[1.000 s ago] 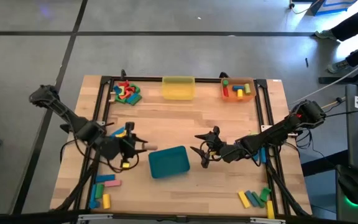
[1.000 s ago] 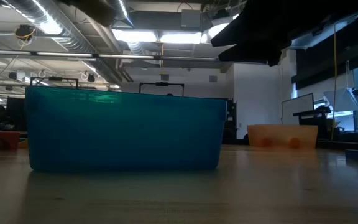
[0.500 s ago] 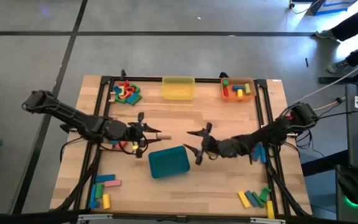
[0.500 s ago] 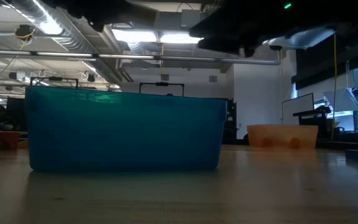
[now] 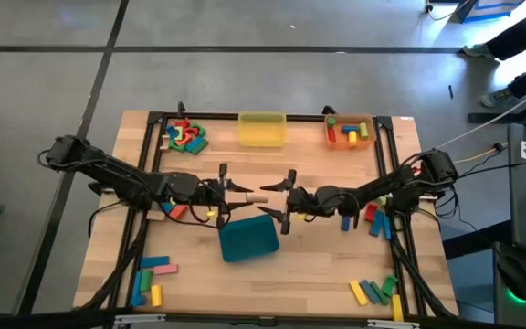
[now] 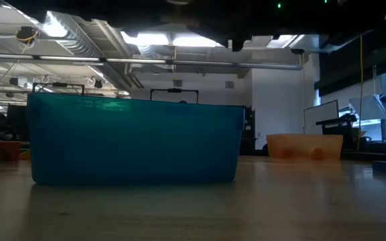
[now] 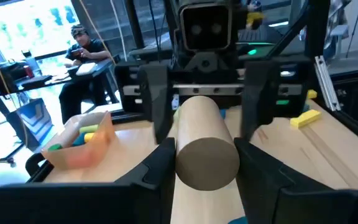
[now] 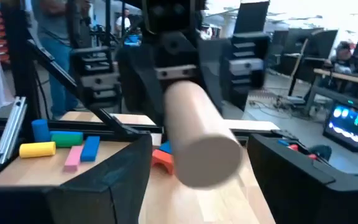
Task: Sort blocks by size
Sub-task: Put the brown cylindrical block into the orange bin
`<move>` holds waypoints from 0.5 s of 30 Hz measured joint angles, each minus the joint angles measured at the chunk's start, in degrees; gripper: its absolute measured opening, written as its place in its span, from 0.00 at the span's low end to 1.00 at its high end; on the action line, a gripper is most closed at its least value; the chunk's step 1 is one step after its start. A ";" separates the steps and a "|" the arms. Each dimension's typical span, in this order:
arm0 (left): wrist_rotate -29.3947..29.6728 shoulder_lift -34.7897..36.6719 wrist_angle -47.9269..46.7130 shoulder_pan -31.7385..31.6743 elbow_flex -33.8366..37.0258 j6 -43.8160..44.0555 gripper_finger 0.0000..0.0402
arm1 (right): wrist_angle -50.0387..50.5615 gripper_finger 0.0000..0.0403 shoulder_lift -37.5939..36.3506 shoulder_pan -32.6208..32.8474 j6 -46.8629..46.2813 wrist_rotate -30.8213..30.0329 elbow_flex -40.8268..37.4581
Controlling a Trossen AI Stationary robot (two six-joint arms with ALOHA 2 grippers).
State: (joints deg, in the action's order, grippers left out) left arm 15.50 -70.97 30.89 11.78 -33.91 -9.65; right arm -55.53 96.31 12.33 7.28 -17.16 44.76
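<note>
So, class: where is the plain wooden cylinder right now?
In the high view the wooden cylinder sits mid-table, just above the teal tray, held by the left claw, its free end between the open fingers of the right claw.

open workshop room, overhead strip lighting on.
grey floor (image 5: 245,37) with dark seams beyond the pincers; ceiling ducts (image 6: 79,30) above; desks, monitors (image 8: 253,15) and seated person (image 7: 82,53) behind.
</note>
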 joint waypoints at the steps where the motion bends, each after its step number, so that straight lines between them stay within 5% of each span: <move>1: -0.14 -0.14 0.33 -0.25 0.00 -0.02 0.29 | 0.04 0.65 0.00 0.00 0.39 0.84 0.25; 11: -2.88 -0.14 1.50 -0.75 0.00 -0.68 0.29 | -0.32 0.36 -0.02 -0.41 2.02 3.09 0.52; 15: -2.96 -0.12 1.12 -0.73 0.00 -0.61 0.29 | -0.29 0.34 -0.02 -0.41 2.19 3.18 0.52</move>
State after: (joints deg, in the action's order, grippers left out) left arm 12.53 -71.09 32.01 11.05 -33.91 -10.26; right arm -55.82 96.29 11.92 9.47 -13.98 45.28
